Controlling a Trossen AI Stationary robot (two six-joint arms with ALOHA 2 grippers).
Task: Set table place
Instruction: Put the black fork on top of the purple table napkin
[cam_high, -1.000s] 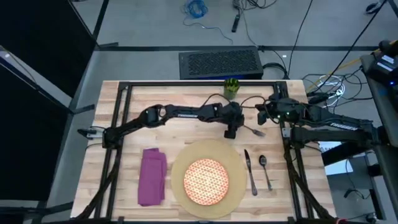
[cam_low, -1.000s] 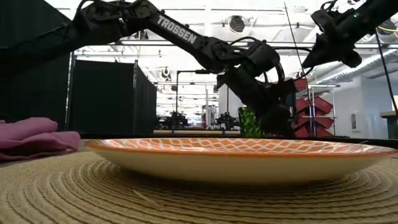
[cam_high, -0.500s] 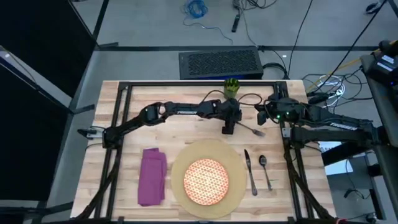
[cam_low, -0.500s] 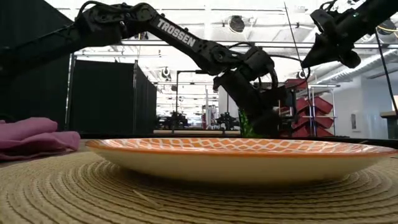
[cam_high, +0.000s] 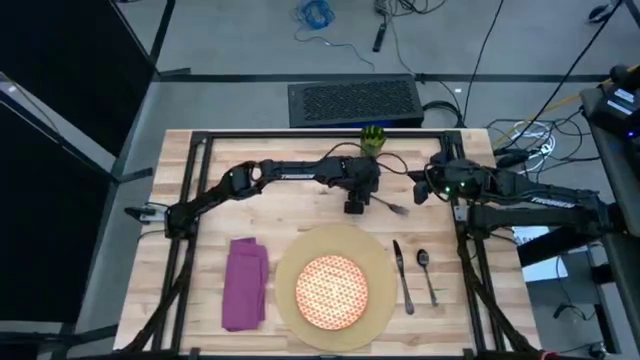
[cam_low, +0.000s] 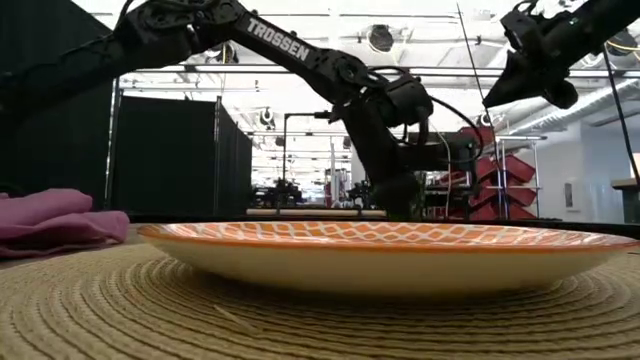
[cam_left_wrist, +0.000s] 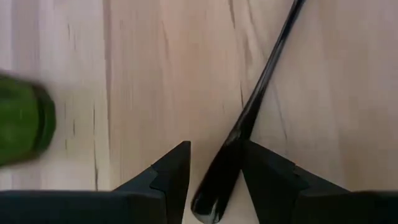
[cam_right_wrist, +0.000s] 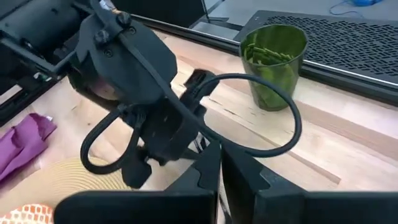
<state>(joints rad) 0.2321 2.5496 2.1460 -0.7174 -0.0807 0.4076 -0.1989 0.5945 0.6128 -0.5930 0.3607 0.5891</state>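
Fork (cam_high: 391, 206) flat on desk (cam_high: 200, 260), back-centre, between green cup (cam_high: 373, 140) at far edge and tan mat (cam_high: 335, 288) at near edge. Left gripper (cam_high: 353, 206) low over fork handle, fingers (cam_left_wrist: 171, 174) spread either side of it, not pinching. Bare wood around fork toward cup. Right gripper (cam_high: 418, 189) raised near right frame rail, fingers pressed together. Plate (cam_high: 331, 290) centred on mat. Purple napkin (cam_high: 246, 282) left of mat; knife (cam_high: 402, 276) and spoon (cam_high: 426, 274) right, near right edge.
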